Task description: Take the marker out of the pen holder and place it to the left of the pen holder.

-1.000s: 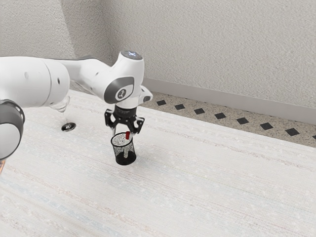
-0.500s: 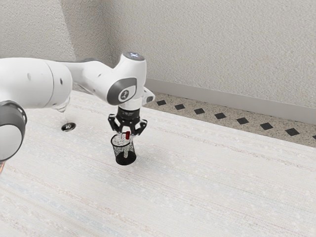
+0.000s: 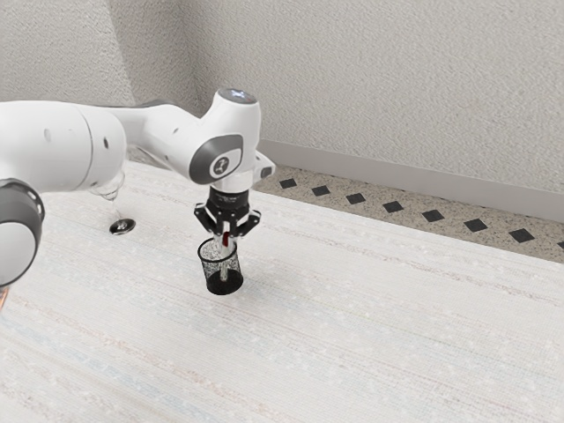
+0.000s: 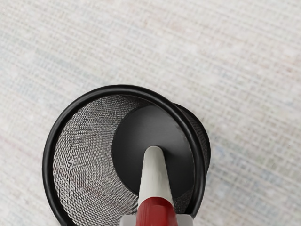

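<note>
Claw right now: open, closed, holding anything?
Claw: closed, holding the marker at its red end; the marker's white end is inside the pen holder.

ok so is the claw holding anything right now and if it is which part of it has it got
Yes, the marker: the claw is shut on its red end, from both sides.

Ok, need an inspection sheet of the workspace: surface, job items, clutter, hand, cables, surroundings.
Surface: pale, faintly streaked table, no spills seen
Pen holder: black mesh, standing upright
Marker: pale body, red cap; lower part inside the holder
Clutter: clear stemmed object on a dark round base, partly behind the arm; orange sliver at the exterior view's left edge, can't identify
Hand: closed on the marker at its cap
Cables: nothing seen
Surroundings: textured wall, speckled floor with dark diamonds
</note>
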